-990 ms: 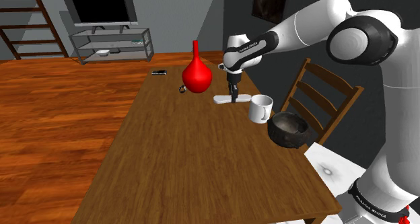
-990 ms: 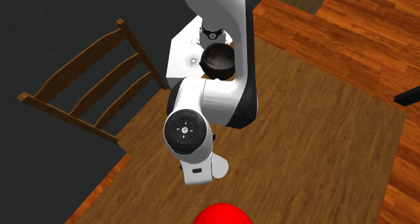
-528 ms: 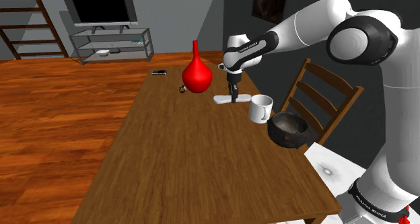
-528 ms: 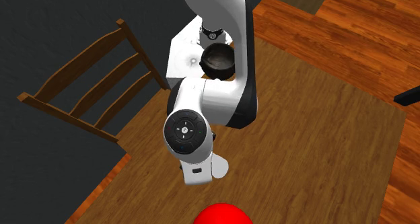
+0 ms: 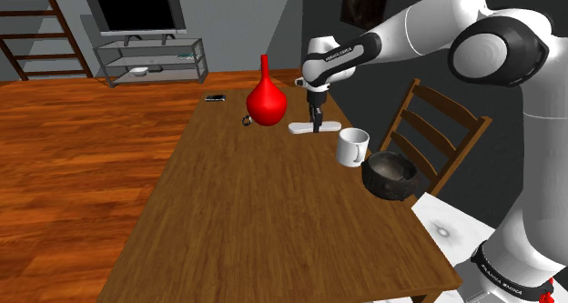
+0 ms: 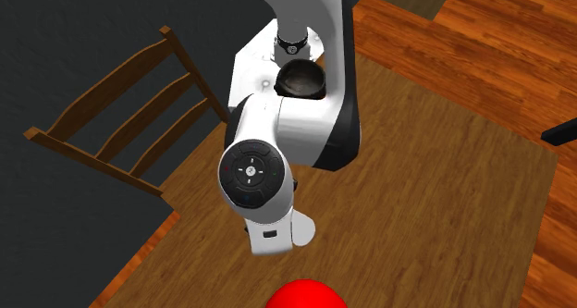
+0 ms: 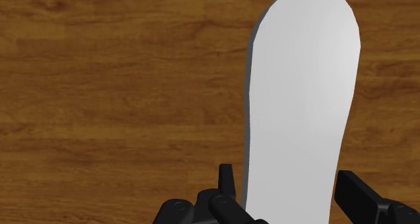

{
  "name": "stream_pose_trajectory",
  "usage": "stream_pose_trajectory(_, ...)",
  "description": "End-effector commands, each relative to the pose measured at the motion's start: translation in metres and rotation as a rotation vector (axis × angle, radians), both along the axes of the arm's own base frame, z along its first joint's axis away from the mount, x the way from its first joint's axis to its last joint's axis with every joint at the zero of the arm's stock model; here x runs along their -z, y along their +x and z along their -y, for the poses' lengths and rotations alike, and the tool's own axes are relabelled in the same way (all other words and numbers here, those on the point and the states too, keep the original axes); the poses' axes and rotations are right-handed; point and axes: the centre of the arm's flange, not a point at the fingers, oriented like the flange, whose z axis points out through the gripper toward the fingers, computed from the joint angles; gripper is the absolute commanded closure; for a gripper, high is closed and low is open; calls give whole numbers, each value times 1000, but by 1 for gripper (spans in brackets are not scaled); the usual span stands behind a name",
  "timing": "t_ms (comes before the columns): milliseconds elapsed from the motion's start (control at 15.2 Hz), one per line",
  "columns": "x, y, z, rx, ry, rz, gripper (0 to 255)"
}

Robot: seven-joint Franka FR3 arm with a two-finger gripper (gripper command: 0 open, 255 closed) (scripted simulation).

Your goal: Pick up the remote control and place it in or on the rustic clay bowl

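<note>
Shoulder view: gripper clasping white remote control at counter, beside red vase; dark bowl lying past mug. Second exterior view: bowl sitting under arm. Wrist view: fingers pinching remote control by its sides. Grasp step apparently finishing; next calling for lifting and carrying over mug to bowl.

White remote is level; dark bowl stands upright.

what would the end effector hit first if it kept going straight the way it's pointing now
The end effector points down at the wooden table. The white remote control clasped in it would likely meet the tabletop first; how much gap remains is unclear.
</note>
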Motion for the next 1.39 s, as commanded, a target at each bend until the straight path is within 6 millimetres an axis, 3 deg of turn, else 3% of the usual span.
stream_pose_trajectory(0,-11,0,1,0,0,0,255)
stream_pose_trajectory(1320,-116,0,1,0,0,0,255)
